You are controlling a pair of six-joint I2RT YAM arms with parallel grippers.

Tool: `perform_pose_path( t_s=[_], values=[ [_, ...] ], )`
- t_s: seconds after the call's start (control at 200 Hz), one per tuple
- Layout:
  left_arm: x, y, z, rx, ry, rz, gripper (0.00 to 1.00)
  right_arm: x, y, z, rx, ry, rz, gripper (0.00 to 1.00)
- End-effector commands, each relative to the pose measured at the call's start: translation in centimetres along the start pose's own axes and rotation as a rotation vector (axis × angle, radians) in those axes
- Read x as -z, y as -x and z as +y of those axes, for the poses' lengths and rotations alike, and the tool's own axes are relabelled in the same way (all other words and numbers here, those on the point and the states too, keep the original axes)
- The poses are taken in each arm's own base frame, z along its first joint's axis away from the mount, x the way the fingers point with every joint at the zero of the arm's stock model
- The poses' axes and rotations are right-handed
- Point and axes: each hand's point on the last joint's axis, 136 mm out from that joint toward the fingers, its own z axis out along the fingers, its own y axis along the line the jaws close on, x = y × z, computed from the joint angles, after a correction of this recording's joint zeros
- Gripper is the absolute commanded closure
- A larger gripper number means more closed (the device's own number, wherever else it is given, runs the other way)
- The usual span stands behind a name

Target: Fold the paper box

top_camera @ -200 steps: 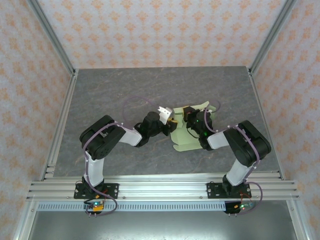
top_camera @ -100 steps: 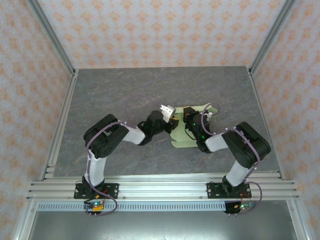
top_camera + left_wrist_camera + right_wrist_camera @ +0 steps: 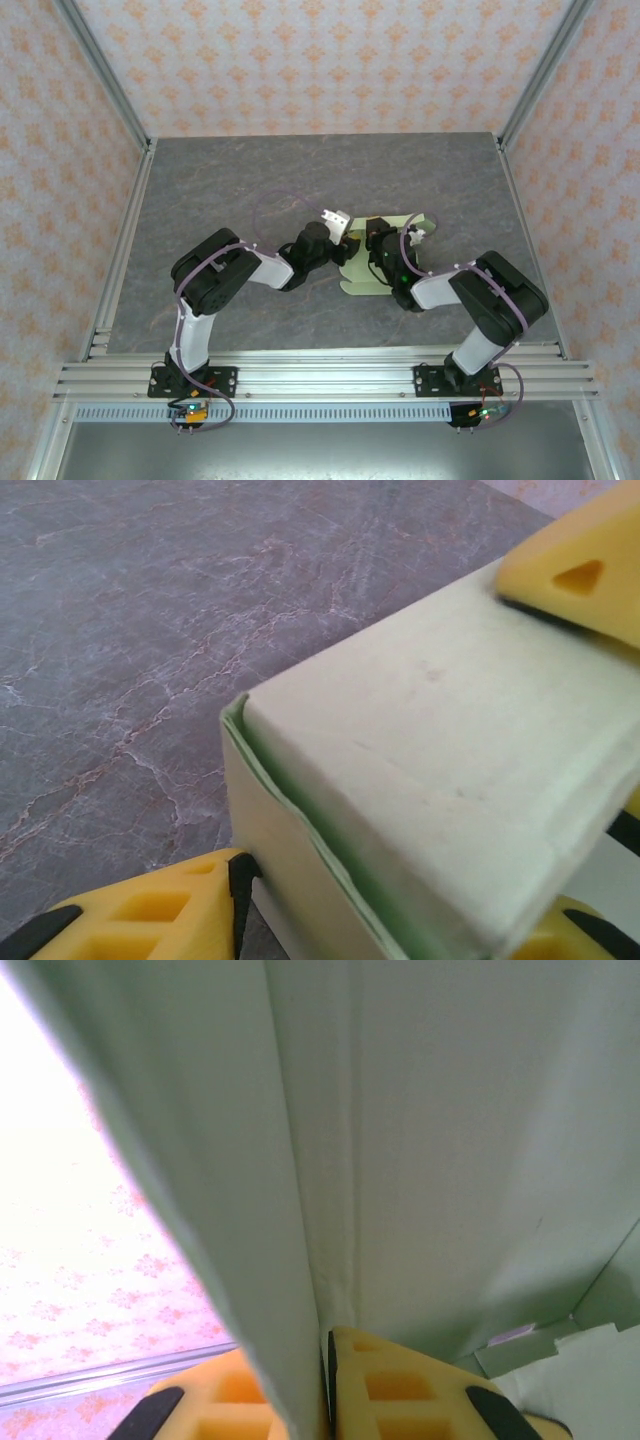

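Observation:
The paper box [image 3: 360, 278], pale green card, stands partly folded at the middle of the grey table between my two arms. In the left wrist view its top panel [image 3: 440, 750] and side wall loom close. My left gripper [image 3: 400, 905] straddles it, the lower-left pad [image 3: 240, 875] pressed on the side wall. A further yellow fingertip [image 3: 575, 570] rests on the box's far top edge. My right gripper [image 3: 325, 1350] is shut, pinching a thin upright panel of the box [image 3: 300, 1190]. From above, the left gripper [image 3: 345, 240] and right gripper [image 3: 376, 238] meet over the box.
The grey marbled table [image 3: 220, 190] lies bare all around the box. Aluminium rails [image 3: 320, 372] run along the near edge, and patterned walls [image 3: 330, 60] close off the back and both sides.
The left wrist has barely moved at the box. The right forearm has barely moved. The box's loose lower flap still sticks out and the box looks much the same.

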Motion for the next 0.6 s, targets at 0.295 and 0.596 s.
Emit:
perform_pose_path(
  t_s=[0.295,0.596],
  values=[
    [-0.8,3.0,-0.5,0.015,0.013,-0.096,0.71,0.2,0.5,-1.9,0.092,-0.009,-0.045,0.79],
    [-1.2,3.6,-0.8,0.036,0.006,-0.097,0.82,0.1,-0.3,-1.8,0.107,-0.007,-0.027,0.75]
  ],
)
